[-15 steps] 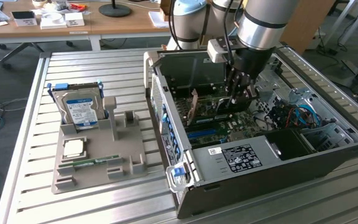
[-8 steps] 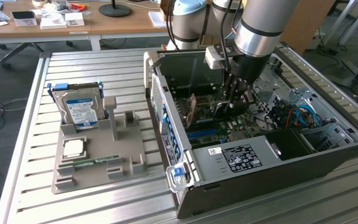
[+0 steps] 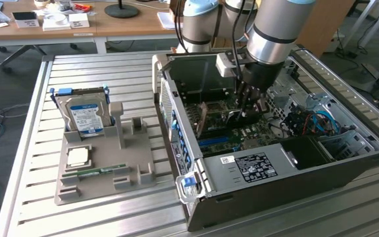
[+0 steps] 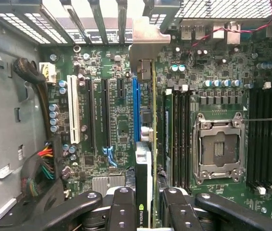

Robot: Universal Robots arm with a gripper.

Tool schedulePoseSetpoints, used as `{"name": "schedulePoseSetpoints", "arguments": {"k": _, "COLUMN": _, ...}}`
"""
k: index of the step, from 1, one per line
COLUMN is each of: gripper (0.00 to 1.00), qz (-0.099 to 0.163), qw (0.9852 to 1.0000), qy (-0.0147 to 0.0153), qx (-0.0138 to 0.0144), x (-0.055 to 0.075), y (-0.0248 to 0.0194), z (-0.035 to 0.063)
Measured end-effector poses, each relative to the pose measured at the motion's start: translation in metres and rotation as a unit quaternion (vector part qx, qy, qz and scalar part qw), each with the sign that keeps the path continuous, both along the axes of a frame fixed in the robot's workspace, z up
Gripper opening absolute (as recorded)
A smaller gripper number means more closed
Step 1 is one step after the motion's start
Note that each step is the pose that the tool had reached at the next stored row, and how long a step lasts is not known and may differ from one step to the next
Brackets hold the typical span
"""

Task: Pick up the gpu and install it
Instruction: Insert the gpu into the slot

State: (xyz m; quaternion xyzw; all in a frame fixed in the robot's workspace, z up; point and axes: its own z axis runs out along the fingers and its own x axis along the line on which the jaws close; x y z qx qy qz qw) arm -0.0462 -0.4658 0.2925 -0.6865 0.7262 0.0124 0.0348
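Gripper (image 4: 146, 199) clamped on gpu (image 4: 143, 161) edge-on, inside open computer case (image 3: 255, 197), over motherboard (image 4: 117, 96), hard drive (image 3: 84, 116) in grey holder (image 3: 133, 168)

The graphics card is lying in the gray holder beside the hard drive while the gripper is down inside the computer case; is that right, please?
Not quite. The graphics card is not in the gray holder; the gripper holds it edge-on over the motherboard, as the wrist view shows. The hard drive does stand in that holder, and the gripper is inside the computer case.

gpu (image 4: 144, 173) fan face hidden edge-on, near end cropped between gripper (image 4: 148, 204) fingers, label (image 3: 255, 166) print unreadable
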Motion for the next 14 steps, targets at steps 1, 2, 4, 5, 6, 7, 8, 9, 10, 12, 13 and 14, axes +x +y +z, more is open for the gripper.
{"name": "schedulePoseSetpoints", "arguments": {"k": 1, "gripper": 0.27, "qz": 0.000, "qw": 1.0000, "qy": 0.0001, "qx": 0.0000, "x": -0.0003, "y": -0.0008, "z": 0.0000}}
{"name": "schedulePoseSetpoints", "arguments": {"k": 2, "gripper": 0.27, "qz": 0.000, "qw": 1.0000, "qy": 0.0000, "qx": 0.0000, "x": -0.0005, "y": -0.0017, "z": -0.0001}}
{"name": "schedulePoseSetpoints", "arguments": {"k": 4, "gripper": 0.27, "qz": 0.000, "qw": 1.0000, "qy": 0.0000, "qx": 0.0000, "x": -0.0009, "y": -0.0029, "z": -0.0004}}
{"name": "schedulePoseSetpoints", "arguments": {"k": 5, "gripper": 0.27, "qz": 0.000, "qw": 1.0000, "qy": 0.0000, "qx": 0.0001, "x": -0.0012, "y": -0.0030, "z": -0.0007}}
{"name": "schedulePoseSetpoints", "arguments": {"k": 6, "gripper": 0.27, "qz": 0.000, "qw": 1.0000, "qy": -0.0001, "qx": 0.0001, "x": -0.0017, "y": -0.0030, "z": -0.0011}}
{"name": "schedulePoseSetpoints", "arguments": {"k": 7, "gripper": 0.27, "qz": 0.000, "qw": 1.0000, "qy": 0.0000, "qx": 0.0000, "x": -0.0026, "y": -0.0030, "z": -0.0016}}
{"name": "schedulePoseSetpoints", "arguments": {"k": 8, "gripper": 0.27, "qz": 0.000, "qw": 1.0000, "qy": 0.0000, "qx": 0.0000, "x": -0.0036, "y": -0.0030, "z": -0.0021}}
{"name": "schedulePoseSetpoints", "arguments": {"k": 9, "gripper": 0.27, "qz": 0.000, "qw": 1.0000, "qy": 0.0000, "qx": 0.0000, "x": -0.0046, "y": -0.0030, "z": -0.0026}}
{"name": "schedulePoseSetpoints", "arguments": {"k": 10, "gripper": 0.27, "qz": 0.000, "qw": 1.0000, "qy": 0.0000, "qx": 0.0000, "x": -0.0056, "y": -0.0030, "z": -0.0033}}
{"name": "schedulePoseSetpoints", "arguments": {"k": 12, "gripper": 0.27, "qz": 0.000, "qw": 1.0000, "qy": 0.0000, "qx": 0.0000, "x": -0.0069, "y": -0.0031, "z": -0.0051}}
{"name": "schedulePoseSetpoints", "arguments": {"k": 13, "gripper": 0.27, "qz": 0.000, "qw": 1.0000, "qy": 0.0000, "qx": 0.0000, "x": -0.0074, "y": -0.0031, "z": -0.0062}}
{"name": "schedulePoseSetpoints", "arguments": {"k": 14, "gripper": 0.27, "qz": 0.000, "qw": 1.0000, "qy": 0.0000, "qx": 0.0000, "x": -0.0079, "y": -0.0031, "z": -0.0074}}
